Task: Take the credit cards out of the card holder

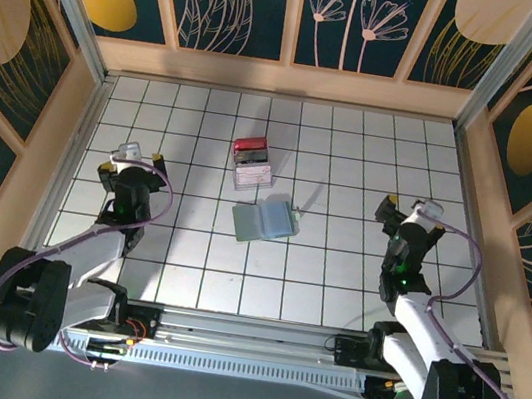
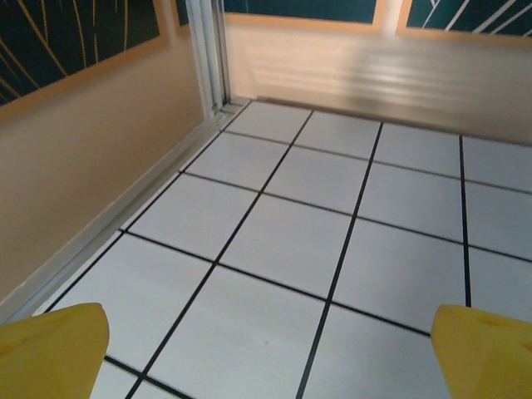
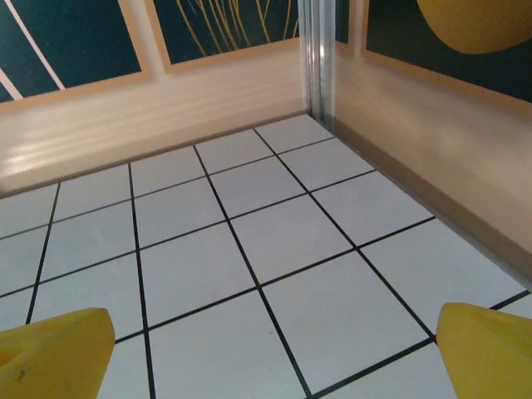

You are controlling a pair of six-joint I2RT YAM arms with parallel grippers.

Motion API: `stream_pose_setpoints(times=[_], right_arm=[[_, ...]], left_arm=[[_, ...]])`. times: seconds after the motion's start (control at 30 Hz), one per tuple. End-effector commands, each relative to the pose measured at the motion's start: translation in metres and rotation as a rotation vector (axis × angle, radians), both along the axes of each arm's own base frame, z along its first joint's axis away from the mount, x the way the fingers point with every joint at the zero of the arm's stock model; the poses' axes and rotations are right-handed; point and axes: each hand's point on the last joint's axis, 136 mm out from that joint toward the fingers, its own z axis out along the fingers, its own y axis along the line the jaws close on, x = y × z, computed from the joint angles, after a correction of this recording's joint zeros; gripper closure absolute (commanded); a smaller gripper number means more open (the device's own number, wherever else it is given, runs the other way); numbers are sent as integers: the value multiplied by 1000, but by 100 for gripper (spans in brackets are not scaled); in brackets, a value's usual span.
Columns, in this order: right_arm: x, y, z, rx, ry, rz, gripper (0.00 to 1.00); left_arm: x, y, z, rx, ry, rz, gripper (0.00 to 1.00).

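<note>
The card holder (image 1: 265, 220) lies open and flat near the middle of the tiled floor, with a pale green-grey leaf on the left and a blue-grey leaf on the right. The credit cards are hidden; I cannot make any out on its leaves. My left gripper (image 1: 132, 156) hovers open well to the holder's left, its yellow fingertips (image 2: 51, 349) wide apart over bare tiles. My right gripper (image 1: 414, 211) stands open well to the holder's right, its yellow fingertips (image 3: 55, 353) likewise spread with nothing between them.
A red-topped block with a clear whitish base (image 1: 252, 162) stands just behind the holder. Wooden walls (image 1: 275, 78) enclose the floor on three sides. A metal rail (image 1: 255, 334) runs along the near edge between the arm bases.
</note>
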Motion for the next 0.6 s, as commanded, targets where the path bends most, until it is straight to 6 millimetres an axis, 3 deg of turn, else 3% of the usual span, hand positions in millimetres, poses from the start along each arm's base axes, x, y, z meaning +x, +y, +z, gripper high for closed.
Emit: stream_pose_setpoints(times=[0.0, 0.2, 0.57], right_arm=[[4, 1, 24, -3, -134, 26, 1], [8, 3, 23, -17, -160, 43, 1], [9, 7, 18, -38, -195, 85, 1]], left_arm=[[6, -1, 16, 14, -108, -18, 1], [16, -6, 10, 61, -124, -61, 1], [15, -14, 5, 118, -186, -137, 1]])
